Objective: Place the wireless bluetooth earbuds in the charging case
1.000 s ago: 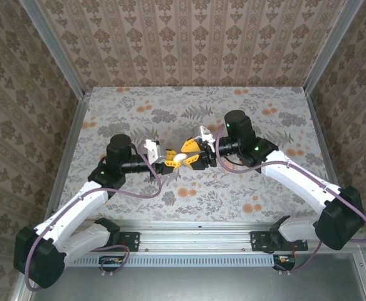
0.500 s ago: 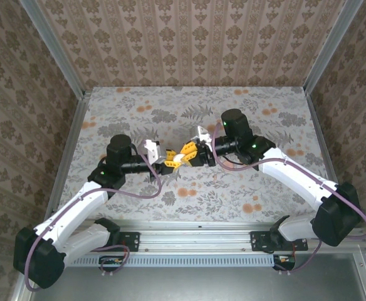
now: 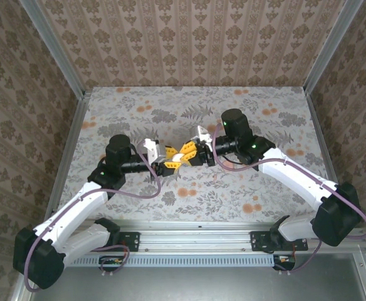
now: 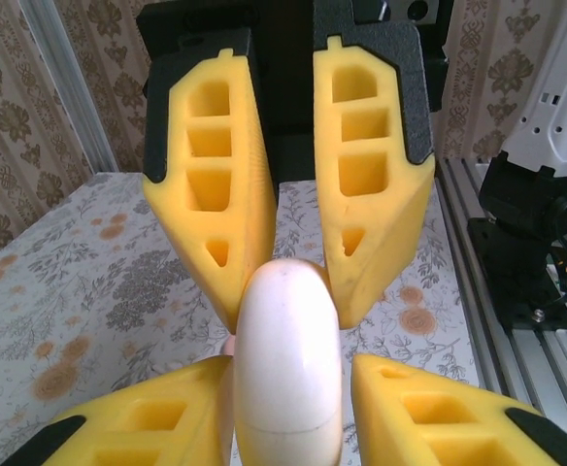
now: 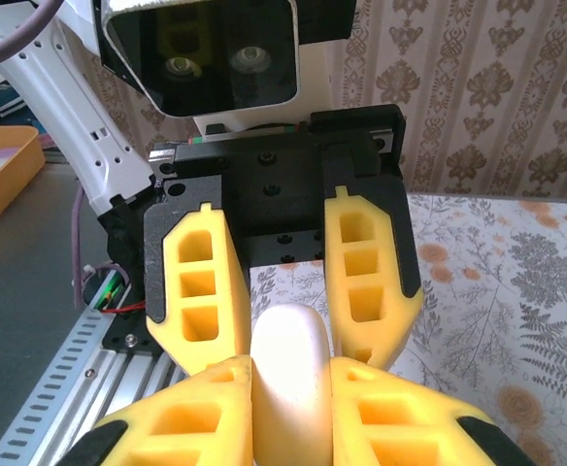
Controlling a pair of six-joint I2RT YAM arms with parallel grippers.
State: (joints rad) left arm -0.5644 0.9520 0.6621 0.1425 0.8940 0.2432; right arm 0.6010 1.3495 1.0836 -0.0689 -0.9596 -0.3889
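Left wrist view shows the white case [image 4: 288, 379] up over the bench [image 3: 245, 188], with the right hand [image 3: 191, 155] shut tight on it and the left hand [image 3: 172, 160] open a little around it, maybe to take a new grip.

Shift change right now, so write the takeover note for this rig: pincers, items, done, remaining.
Right pincer: shut on the charging case, held above the table.
Left pincer: flanks the same case; whether it grips cannot be told.
Done: case up between both arms.
To do: earbuds into the case; whether any sit inside cannot be told.
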